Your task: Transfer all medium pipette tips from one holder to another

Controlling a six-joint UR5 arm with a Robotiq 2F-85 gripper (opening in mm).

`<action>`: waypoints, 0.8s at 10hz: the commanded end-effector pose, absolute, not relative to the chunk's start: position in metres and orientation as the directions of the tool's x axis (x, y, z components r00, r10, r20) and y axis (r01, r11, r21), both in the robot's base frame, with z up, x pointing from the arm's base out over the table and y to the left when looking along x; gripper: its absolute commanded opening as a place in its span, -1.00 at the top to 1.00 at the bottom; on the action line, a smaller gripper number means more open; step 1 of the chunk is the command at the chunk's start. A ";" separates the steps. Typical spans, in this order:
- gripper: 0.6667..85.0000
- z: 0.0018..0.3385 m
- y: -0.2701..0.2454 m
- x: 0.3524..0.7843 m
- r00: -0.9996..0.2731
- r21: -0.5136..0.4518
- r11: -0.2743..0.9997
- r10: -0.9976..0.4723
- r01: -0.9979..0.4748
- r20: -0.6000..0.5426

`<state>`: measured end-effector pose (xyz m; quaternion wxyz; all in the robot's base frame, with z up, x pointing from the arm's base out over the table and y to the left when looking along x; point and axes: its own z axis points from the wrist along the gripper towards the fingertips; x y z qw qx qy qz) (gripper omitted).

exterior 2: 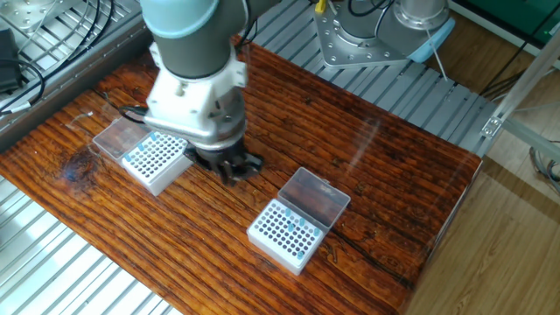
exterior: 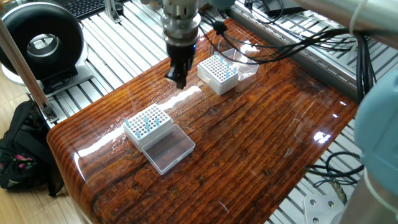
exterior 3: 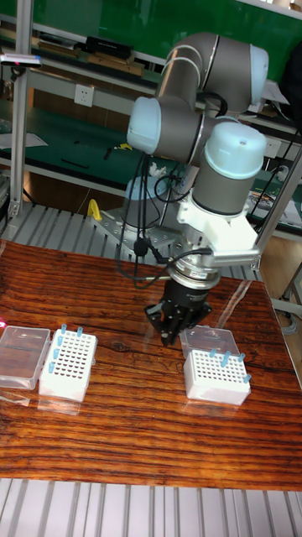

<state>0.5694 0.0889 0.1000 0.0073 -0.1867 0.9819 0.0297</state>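
- Pincer (exterior: 178,78) hangs above the wooden table (exterior: 261,149), between the two tip holders and nearer the far one; its black fingers (exterior 3: 172,325) point down. They are nearly closed and hold no tip.
- Going left to right in the tall fixed view: a clear hinged lid (exterior 3: 23,356) lies open flat, joined to the left holder (exterior 3: 67,365).
- Left holder, a white grid box, carries a few medium pipette tips (exterior 3: 55,357), pale blue, standing upright along its left side and top edge.
- Robot arm (exterior 3: 201,126) descends at centre, with black cables (exterior 3: 138,252) looping beside the wrist.
- Right holder (exterior 3: 216,375) sits just beside the pincer; several more blue tips (exterior 3: 226,359) stand in it, apparently near its back and right edges.
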 end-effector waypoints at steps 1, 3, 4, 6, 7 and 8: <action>0.57 0.092 0.155 0.568 -0.960 0.110 0.954 -0.273 -0.279 -0.066; 0.59 0.089 0.197 0.559 -0.979 0.113 0.974 -0.190 -0.198 -0.077; 0.62 0.089 0.206 0.553 -0.983 0.108 0.979 -0.166 -0.173 -0.073; 0.63 0.092 0.206 0.545 -0.984 0.094 0.981 -0.165 -0.170 -0.062; 0.63 0.096 0.206 0.541 -0.985 0.094 0.981 -0.166 -0.170 -0.053; 0.62 0.096 0.203 0.539 -0.984 0.082 0.981 -0.171 -0.175 -0.048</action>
